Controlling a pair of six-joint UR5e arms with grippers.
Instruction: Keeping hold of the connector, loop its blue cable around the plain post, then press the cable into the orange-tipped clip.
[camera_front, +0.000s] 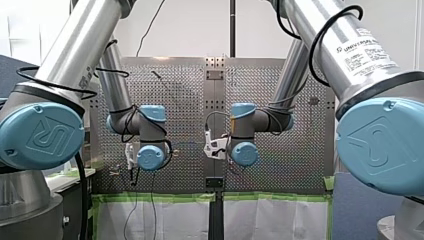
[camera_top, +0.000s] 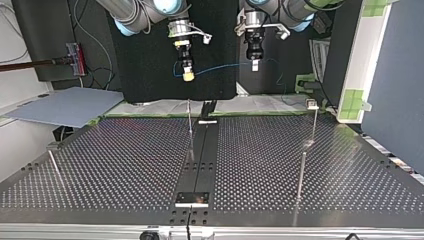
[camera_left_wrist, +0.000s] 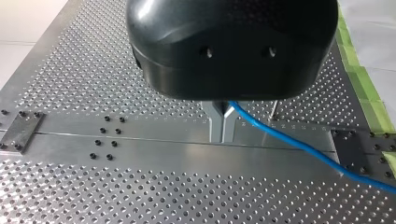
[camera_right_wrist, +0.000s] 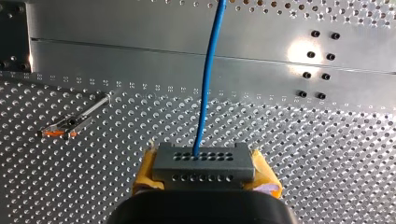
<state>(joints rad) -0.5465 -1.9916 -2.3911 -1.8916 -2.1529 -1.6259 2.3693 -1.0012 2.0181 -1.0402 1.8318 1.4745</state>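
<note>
Front view, arms: my left arm (camera_front: 150, 131) and my right arm (camera_front: 250, 122) both reach out towards the perforated worktop (camera_front: 180, 95). I cannot tell the fingers from here.

Top view, grippers: my right gripper (camera_top: 188, 75) and my left gripper (camera_top: 255, 65) hang side by side, above and beyond the worktop's far edge.

Top view, cable: the blue cable (camera_top: 220, 67) runs between the two grippers in a shallow sag, clear of the worktop.

Top view, posts: the orange-tipped clip (camera_top: 190, 120) stands at the middle of the far edge, beside the centre strip (camera_top: 202, 160). A post with a small head (camera_top: 313, 117) stands near the far corner on my left arm's side.

Left wrist view, fingers: the metal fingers (camera_left_wrist: 215, 122) are pinched narrow on the blue cable, which leaves them and trails off across the centre strip.

Right wrist view, fingers: the yellow pads (camera_right_wrist: 267, 183) clamp the connector (camera_right_wrist: 203, 164) from both sides.

Right wrist view, cable: it leaves the connector's upper face and runs straight ahead over the strip.

Right wrist view, clip: the orange-tipped clip (camera_right_wrist: 65, 127) stands on the perforated worktop, ahead of the gripper and off to one side, well apart from the cable.
</note>
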